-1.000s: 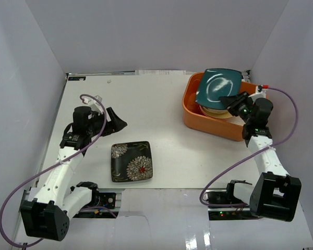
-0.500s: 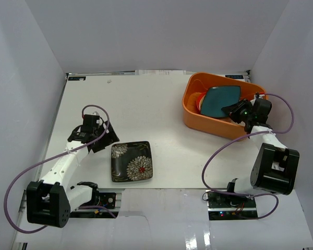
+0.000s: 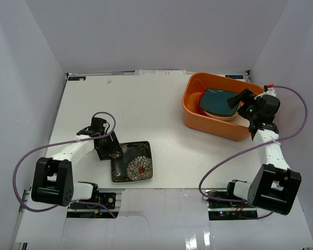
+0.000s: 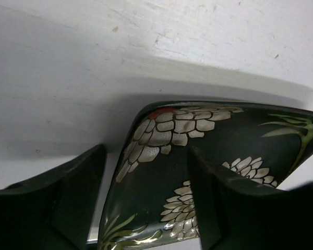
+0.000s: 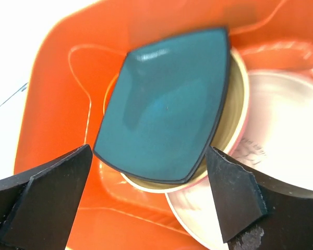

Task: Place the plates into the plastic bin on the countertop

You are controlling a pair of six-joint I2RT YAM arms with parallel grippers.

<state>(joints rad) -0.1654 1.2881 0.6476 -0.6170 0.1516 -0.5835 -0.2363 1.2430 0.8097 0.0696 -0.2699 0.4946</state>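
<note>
Far right on the countertop (image 3: 146, 104), the orange plastic bin (image 3: 190, 112) sits with its long side slightly angled to the table edge

- Square dark teal plate (image 3: 216, 99) lies inside the bin, on top of a round yellowish plate (image 5: 239, 99); a pale round plate (image 5: 287, 135) shows beside and under that stack
- Your right gripper (image 3: 235, 100) hangs over the bin's right half. The wrist view has its fingers spread wide, one on each side of the teal plate (image 5: 164, 104) and above it, gripping nothing
- Square black floral plate (image 3: 133, 162) lies flat on the countertop at near centre-left, well apart from the bin
- Your left gripper (image 3: 112, 151) is down at that plate's left edge. In the wrist view its jaws stand apart with the plate's corner (image 4: 167, 130) between them: one finger over the patterned face, the other outside the rim over bare white surface (image 4: 146, 52)
- You cannot tell from either view whether a finger touches the floral plate; nothing is clamped
</note>
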